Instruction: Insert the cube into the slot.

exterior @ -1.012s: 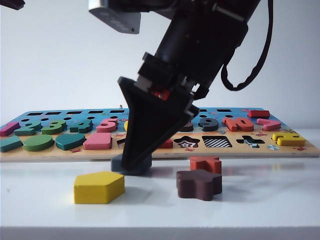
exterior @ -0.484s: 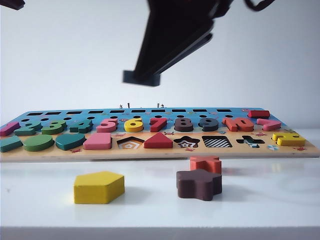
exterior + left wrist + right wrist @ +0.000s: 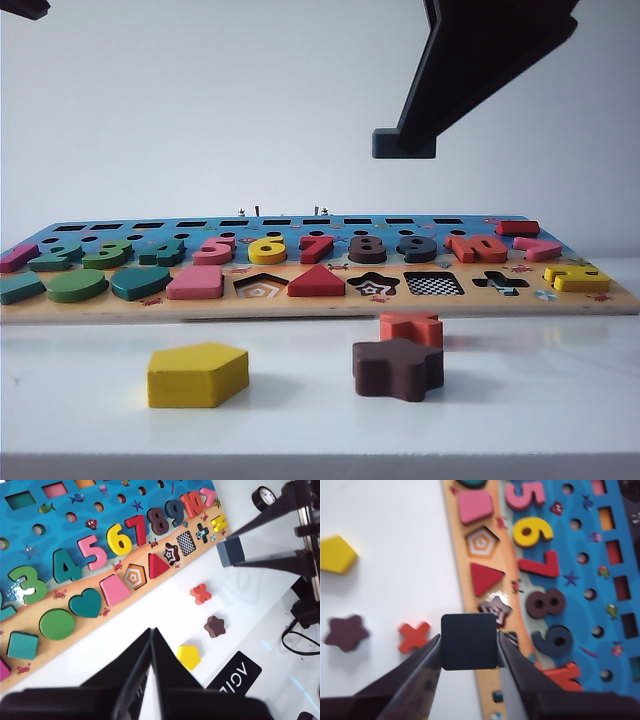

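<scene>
Right end effector hangs high in the upper right of the exterior view, well above the puzzle board. Its two black fingers pinch the cube by its two sides, so the cube is up in the air and touches nothing else. The cube is dark blue and flat, with rounded corners. In the exterior view it shows as a small dark block at the tip of the fingers, above the numbers 8 and 9 on the board.

Left end effector shows at the bottom of the left wrist view. Its two black fingers come together at the tips and hold nothing. It hovers over the white bench.

On the bench, in front of the board, lie three loose pieces. A yellow pentagon sits at the lower left of the middle. A brown star sits to its right. An orange cross lies just behind the star, near the board's edge.

In the board's front row, the checkered square slot sits between the star slot and the cross slot.
</scene>
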Robot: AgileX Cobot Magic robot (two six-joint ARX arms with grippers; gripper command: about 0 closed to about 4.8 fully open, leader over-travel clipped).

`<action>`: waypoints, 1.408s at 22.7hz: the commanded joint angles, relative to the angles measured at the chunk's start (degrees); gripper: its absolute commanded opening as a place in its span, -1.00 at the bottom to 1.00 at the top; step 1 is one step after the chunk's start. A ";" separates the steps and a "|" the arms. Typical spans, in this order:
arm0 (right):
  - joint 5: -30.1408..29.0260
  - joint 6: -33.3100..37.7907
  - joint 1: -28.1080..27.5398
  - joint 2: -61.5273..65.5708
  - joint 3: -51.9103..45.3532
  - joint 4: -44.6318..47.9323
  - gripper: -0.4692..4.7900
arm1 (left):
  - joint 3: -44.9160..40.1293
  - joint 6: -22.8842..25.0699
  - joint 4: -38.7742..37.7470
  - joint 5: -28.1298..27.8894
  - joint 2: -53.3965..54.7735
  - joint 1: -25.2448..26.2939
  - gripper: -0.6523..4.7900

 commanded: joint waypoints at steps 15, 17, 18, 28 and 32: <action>0.70 -11.56 -5.99 6.40 0.20 3.15 -0.25 | 0.24 0.24 0.59 0.31 -0.24 0.02 -0.70; 0.74 -12.11 -5.99 7.54 0.17 3.13 -0.25 | 0.24 0.24 0.59 0.31 -0.24 0.02 -0.70; 0.74 -12.44 -6.01 8.07 0.17 3.28 -0.25 | 0.24 0.22 0.59 0.31 -0.24 0.02 -0.70; 3.54 -13.33 -6.43 10.75 0.17 3.80 -0.25 | 0.24 0.22 0.59 0.31 -0.22 0.02 -0.70; 3.61 -13.31 -6.49 11.50 0.09 4.15 -0.25 | 0.22 0.24 0.59 0.31 -0.22 0.02 -0.70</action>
